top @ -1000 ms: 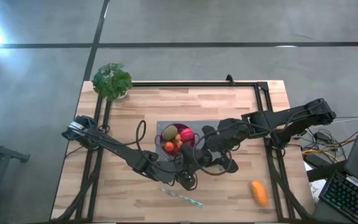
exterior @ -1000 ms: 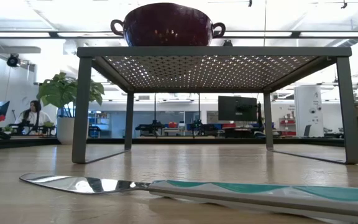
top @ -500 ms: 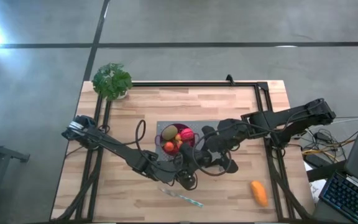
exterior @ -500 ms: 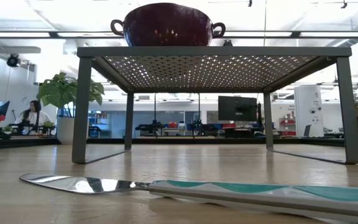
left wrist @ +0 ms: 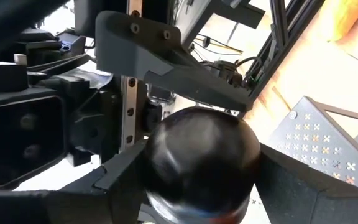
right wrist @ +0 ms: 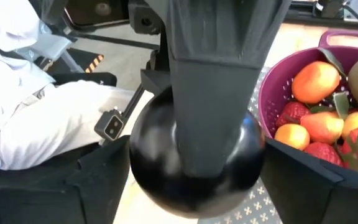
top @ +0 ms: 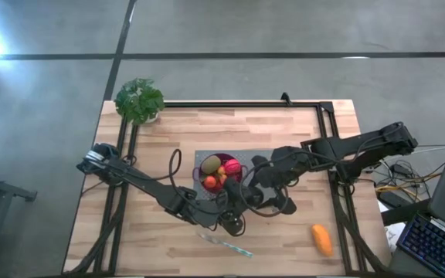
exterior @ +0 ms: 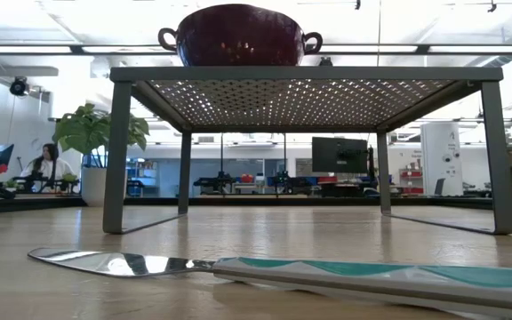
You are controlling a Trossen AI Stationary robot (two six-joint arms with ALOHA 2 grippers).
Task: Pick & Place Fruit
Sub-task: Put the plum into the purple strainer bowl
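A dark plum (left wrist: 204, 162) hangs in the air just off the near right side of the purple colander (top: 221, 171), and both grippers meet at it. My left gripper (left wrist: 197, 186) is shut on the plum (right wrist: 197, 168). My right gripper (right wrist: 197, 180) is open, with one finger on either side of the plum. The colander holds strawberries, small orange pieces, a kiwi and a pink-red ball, and it rests on a perforated grey stand (exterior: 300, 76). An oblong orange fruit (top: 322, 239) lies on the table at the near right. My left gripper pinches the plum's round sides (left wrist: 157, 155) between its two fingers. They come nearly level from the table's near left. One finger (right wrist: 210, 93) lies across the plum's side that faces my right wrist. The plum is lifted clear of the stand and the table. My right gripper's fingers (right wrist: 303, 180) flank the plum, coming slanting down from the table's right. I cannot tell whether they touch it.
A slim knife with a teal handle (top: 226, 245) lies near the front edge, below the grippers. A leafy plant (top: 139, 100) stands at the far left corner. Black frame rails (top: 338, 185) run along the table's left and right sides.
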